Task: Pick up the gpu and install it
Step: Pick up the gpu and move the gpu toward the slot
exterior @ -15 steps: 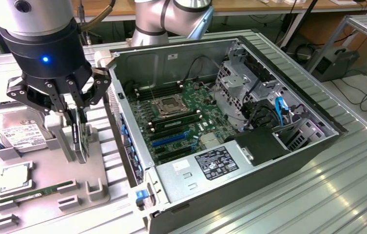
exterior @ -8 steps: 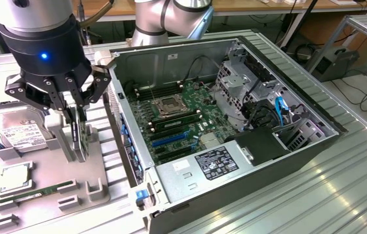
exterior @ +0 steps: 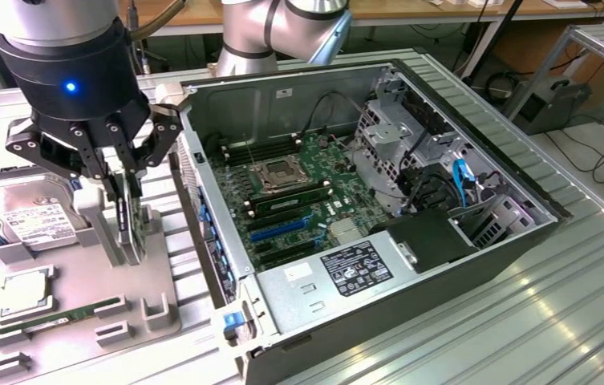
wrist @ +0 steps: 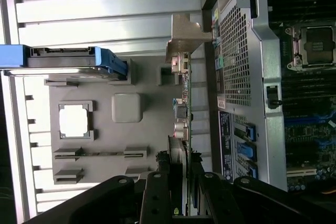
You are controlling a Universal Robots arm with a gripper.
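Exterior view: gripper [exterior: 125, 204] vertical, tight around upright gpu [exterior: 131, 247] in grey holder [exterior: 90, 218].

In the exterior view we see bright, even light from above, with a pale sheen on the ribbed worktop [exterior: 516, 321] and only soft shadows inside the computer case [exterior: 313, 104]. In the wrist view the worktop's slats wash out almost to white. The fingers [wrist: 157, 195] closed on the gpu [wrist: 185, 40] look dark and blurred up close.
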